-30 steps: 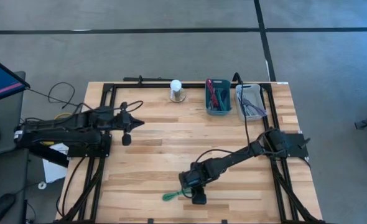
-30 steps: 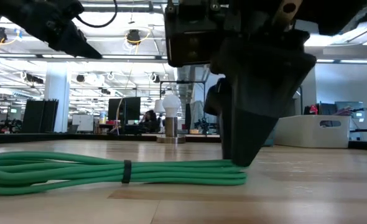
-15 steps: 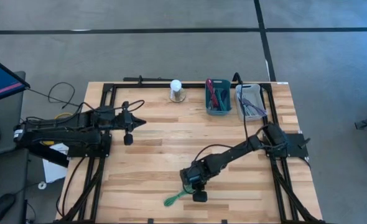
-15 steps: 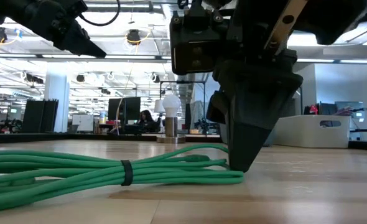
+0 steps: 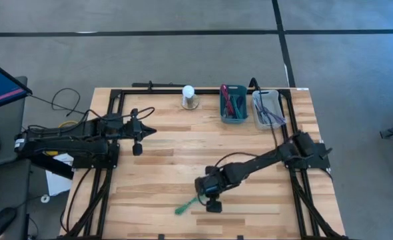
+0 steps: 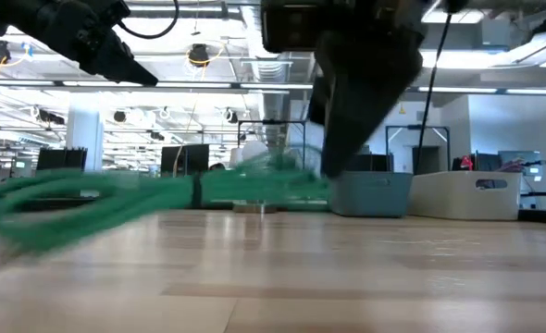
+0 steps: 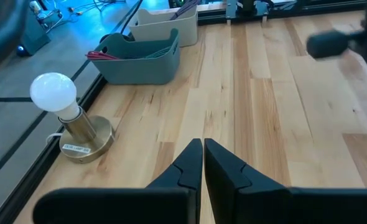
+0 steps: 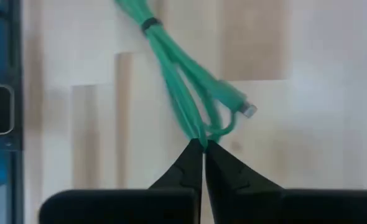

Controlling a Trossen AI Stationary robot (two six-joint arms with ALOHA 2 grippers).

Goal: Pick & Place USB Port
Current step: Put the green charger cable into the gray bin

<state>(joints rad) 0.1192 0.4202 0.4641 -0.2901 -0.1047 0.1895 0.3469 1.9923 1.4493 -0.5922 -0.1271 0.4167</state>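
Listing hazards and clearances, largest item first.

Table (image 5: 163, 153): wooden top, dark rail around its rim. Wide bare wood lies between the two arms and toward the far bins; this is the best room for a carry. The near edge is close to the load, so a swing that way could drop the trailing end over the side.

Left arm, left gripper (image 7: 202, 163): waiting over the table's left part, fingers clenched on nothing. Well apart from the load; collision risk low unless the carry path crosses that side.

Teal bin (image 5: 234, 103) and white bin (image 5: 268, 109): side by side at the far rail, both already holding cables. Likely drop targets. Risk: a dangling bundle may catch a bin wall or drape across the rim.

Lamp (image 5: 189, 97): bulb on a brass base, just left of the teal bin. A swinging tail could topple it.

Right gripper (image 8: 203, 147): near the table's front centre, fingers clamped on the cable loops, raised off the wood.

Green USB cable (image 8: 177, 78): tied bundle, lifted, hanging out sideways from the pinch. Risk: grip sits at one end on thin loops, so strands may slip out; the loose plug (image 8: 244, 107) could snag.
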